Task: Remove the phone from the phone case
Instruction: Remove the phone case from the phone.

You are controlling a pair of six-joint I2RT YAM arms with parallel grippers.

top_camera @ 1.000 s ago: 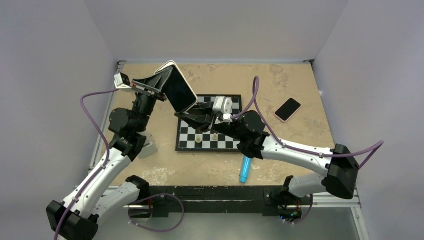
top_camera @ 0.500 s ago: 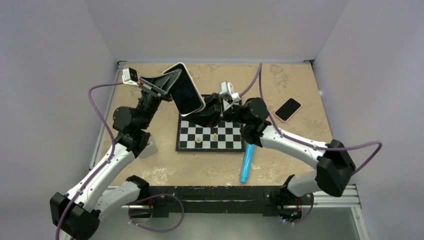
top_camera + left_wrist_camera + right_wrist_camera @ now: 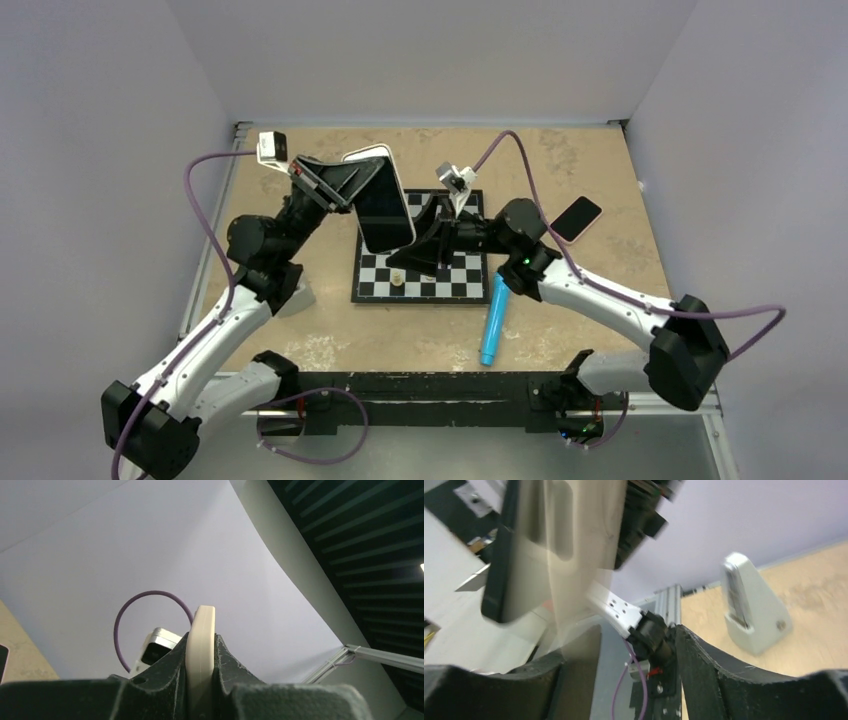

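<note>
Above the far-left corner of the chessboard (image 3: 420,290), the left gripper (image 3: 368,178) holds the phone case (image 3: 202,630) with the phone (image 3: 385,205) in it, raised off the table (image 3: 580,160). Dark screen faces up toward the overhead camera with a cream rim round it; the slab is tilted, lower end hanging over the board. Left wrist view: left fingers (image 3: 227,670) nearly closed, pinching the cream case edge-on, the case standing upright in the clamp. Purple cable (image 3: 120,625) loops behind it

Right gripper (image 3: 420,240) is just beside the phone's lower end, high over the board, jaws spread with nothing between them. Right wrist view: both fingers (image 3: 724,675) are wide apart and the gap shows only rail and cable. Phone and case are blurred at upper left there, dark slab on the left, cream back on the right. The case's lower edge comes near the left-hand finger, but contact cannot be told through the blur. White stand (image 3: 751,612) sits on the table past the fingers

One chess piece (image 3: 397,278) shows on the board's near-left squares. Blue marker (image 3: 492,322) lies on the table at the board's near-right corner, its far end by the right arm. Second phone (image 3: 577,218) lies flat on the table right of the board, well apart from both grippers
</note>
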